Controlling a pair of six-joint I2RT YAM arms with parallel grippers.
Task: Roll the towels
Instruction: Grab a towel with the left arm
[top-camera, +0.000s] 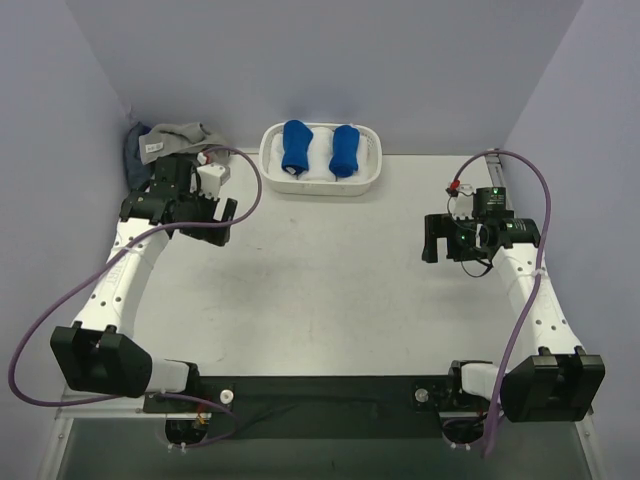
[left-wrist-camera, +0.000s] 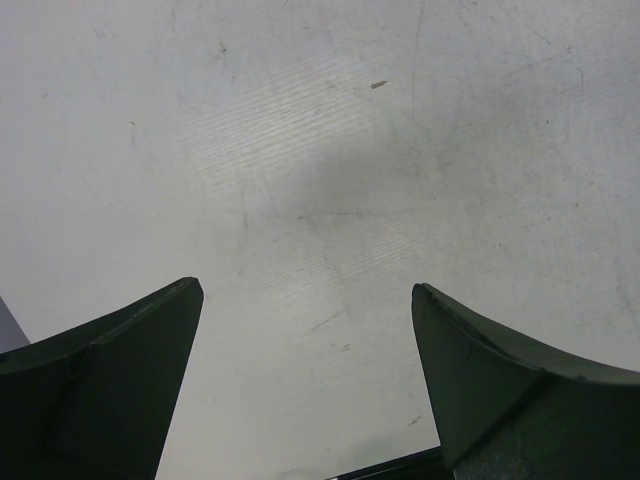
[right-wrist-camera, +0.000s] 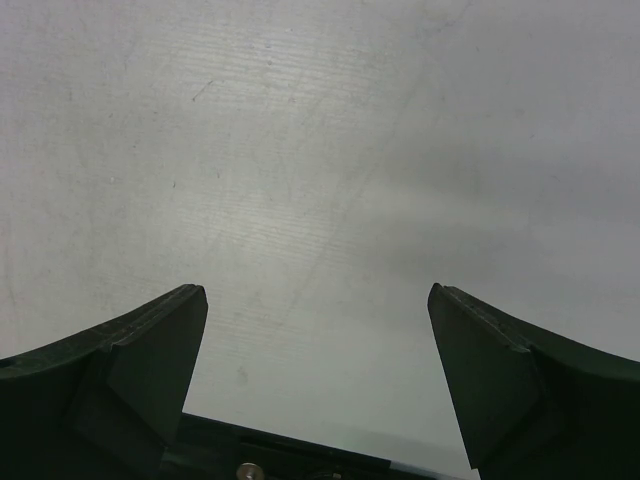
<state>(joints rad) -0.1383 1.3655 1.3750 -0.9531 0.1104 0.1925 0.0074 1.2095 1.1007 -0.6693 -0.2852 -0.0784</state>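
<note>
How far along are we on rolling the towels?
Two blue rolls sit in the white basket. Nothing is in hand: left gripper and right gripper hang open over the table. Left to do: the grey towel lies crumpled in the far-left corner, unrolled.

A grey towel is seen crumpled in the far left corner, just behind the left gripper. Two blue rolls are laid side by side in a white basket. The right gripper is held above the table, well apart.
</note>
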